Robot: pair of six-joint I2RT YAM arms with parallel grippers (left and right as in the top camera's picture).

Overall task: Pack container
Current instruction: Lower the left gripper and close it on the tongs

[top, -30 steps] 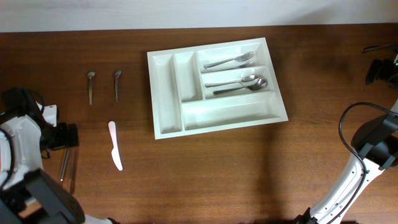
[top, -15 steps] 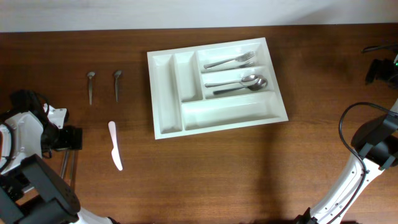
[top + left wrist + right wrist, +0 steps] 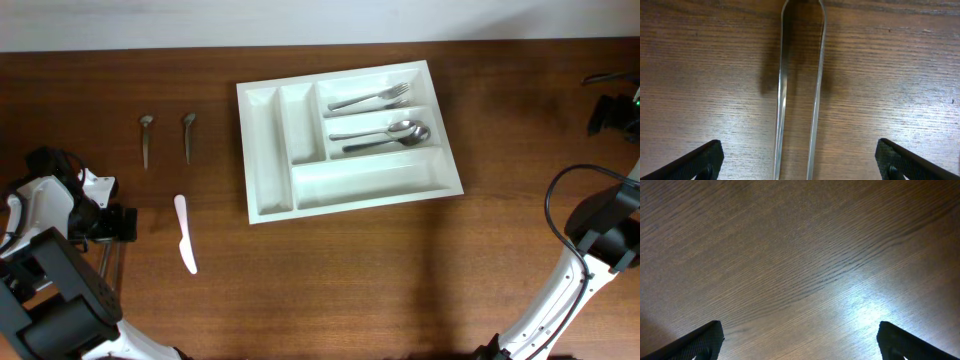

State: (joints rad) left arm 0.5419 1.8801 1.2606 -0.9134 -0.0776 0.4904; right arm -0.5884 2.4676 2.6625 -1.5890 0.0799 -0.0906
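The overhead camera looks straight down on the whole table [image 3: 330, 280] from high up. Both wrist cameras face the wood at close range. The one on the left tool [image 3: 800, 162] frames two metal handles [image 3: 782, 100] — the overhead view shows those handles [image 3: 103, 268] too.

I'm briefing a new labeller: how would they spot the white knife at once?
Find the big white tray mid-table and look to its left. There, nearer the robot than two short metal utensils, lies the knife on bare wood. It alone among the loose cutlery is white, not metal.
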